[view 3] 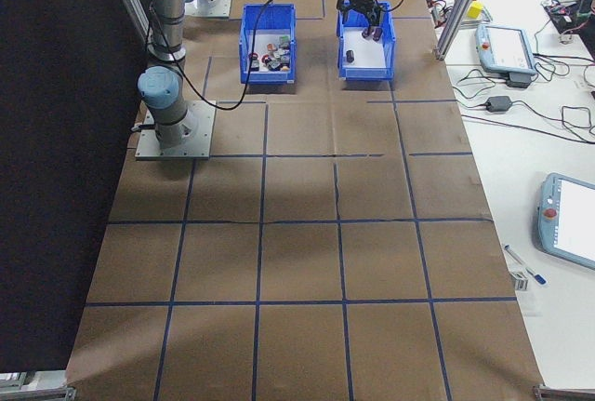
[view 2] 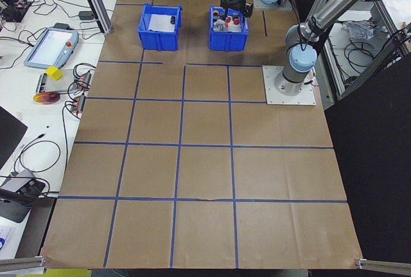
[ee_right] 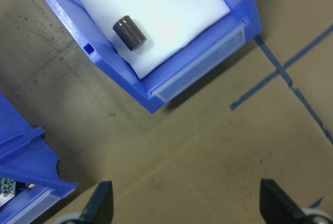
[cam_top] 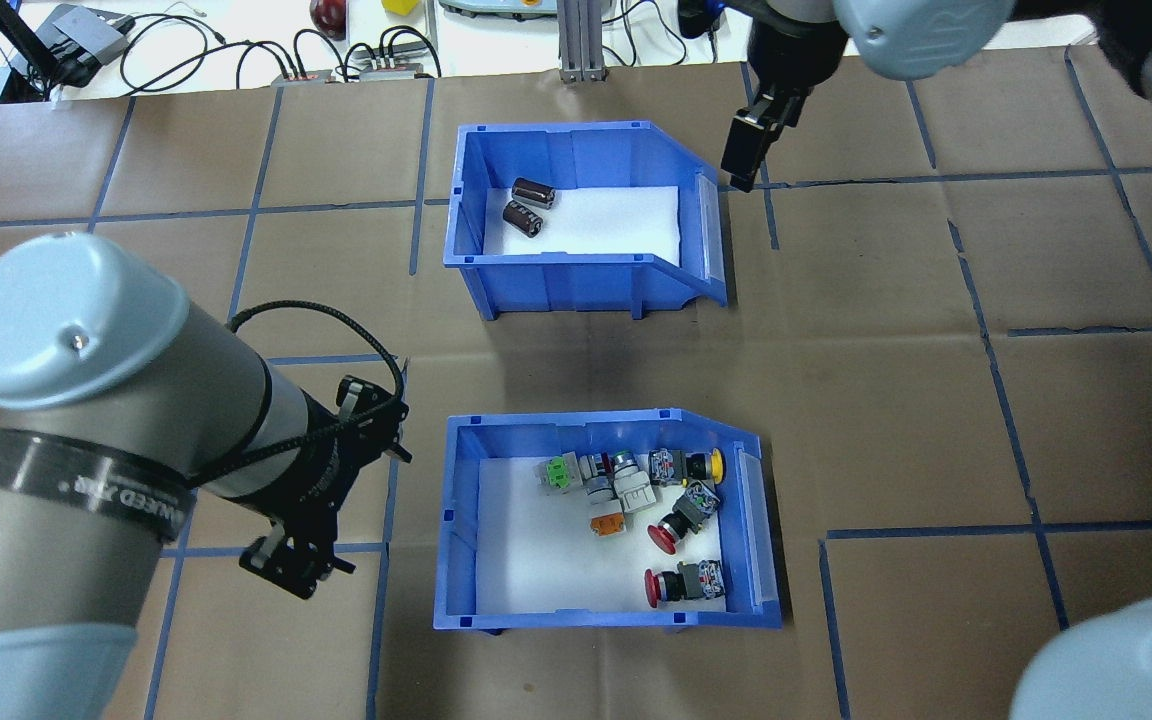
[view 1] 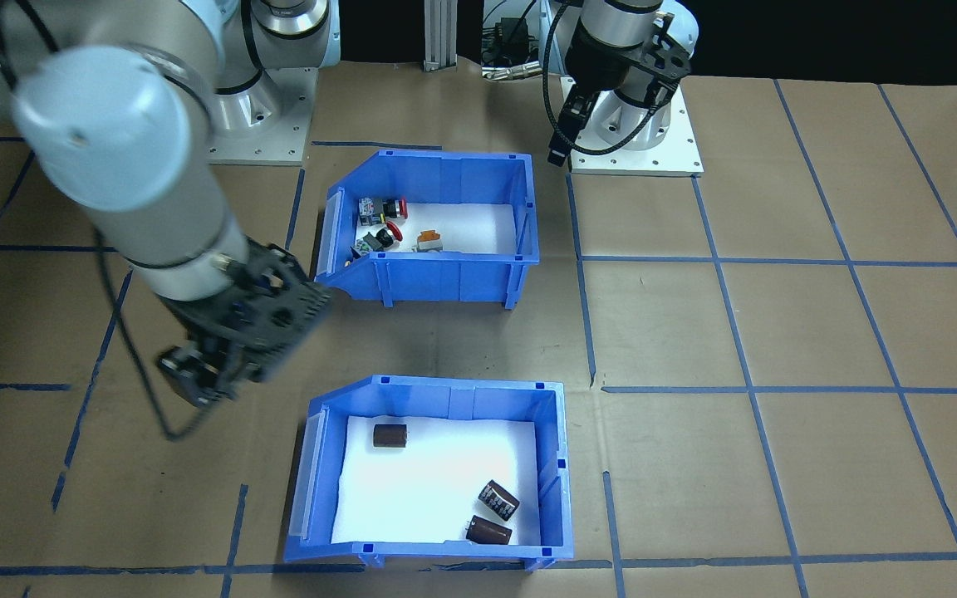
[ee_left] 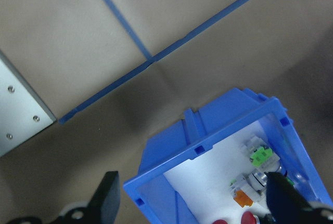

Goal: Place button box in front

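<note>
One button box (cam_top: 604, 520), opening rightward overhead.

In the left wrist view the button box (ee_left: 208, 146) is cut off by the lower edge, its red buttons half shown; in the front-facing view the right gripper (view 1: 221, 365) is blurred; in both side views the bins' contents are too small to be told
</note>
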Robot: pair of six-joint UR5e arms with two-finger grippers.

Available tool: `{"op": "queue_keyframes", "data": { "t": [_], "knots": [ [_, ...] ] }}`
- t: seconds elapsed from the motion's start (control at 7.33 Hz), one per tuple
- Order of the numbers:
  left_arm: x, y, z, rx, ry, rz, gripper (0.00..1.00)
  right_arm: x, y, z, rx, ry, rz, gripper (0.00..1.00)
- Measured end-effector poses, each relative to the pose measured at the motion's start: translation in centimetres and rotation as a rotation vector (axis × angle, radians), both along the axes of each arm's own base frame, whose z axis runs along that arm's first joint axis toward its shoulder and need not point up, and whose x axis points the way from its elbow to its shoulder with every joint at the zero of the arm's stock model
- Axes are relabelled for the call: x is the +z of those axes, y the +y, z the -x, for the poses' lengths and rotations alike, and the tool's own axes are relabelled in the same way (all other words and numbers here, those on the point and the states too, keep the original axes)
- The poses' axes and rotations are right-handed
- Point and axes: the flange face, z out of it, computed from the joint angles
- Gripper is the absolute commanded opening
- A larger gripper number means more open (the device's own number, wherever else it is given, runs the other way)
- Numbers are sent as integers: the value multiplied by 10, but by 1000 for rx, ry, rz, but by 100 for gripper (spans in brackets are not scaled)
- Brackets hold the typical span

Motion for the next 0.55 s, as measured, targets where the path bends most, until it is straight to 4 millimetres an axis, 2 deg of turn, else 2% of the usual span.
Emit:
{"op": "queue_keyframes", "data": {
  "t": [0.27,0.41,0.55],
  "knots": [
    [-28,39,36,120,-9,-2,99,-19,-12,-83,190,4,5,100],
    [-35,55,55,140,-9,3,99,-26,-15,-116,242,5,11,100],
    [-42,65,69,146,-13,-6,99,-35,-17,-139,276,7,10,100]
  ]
}}
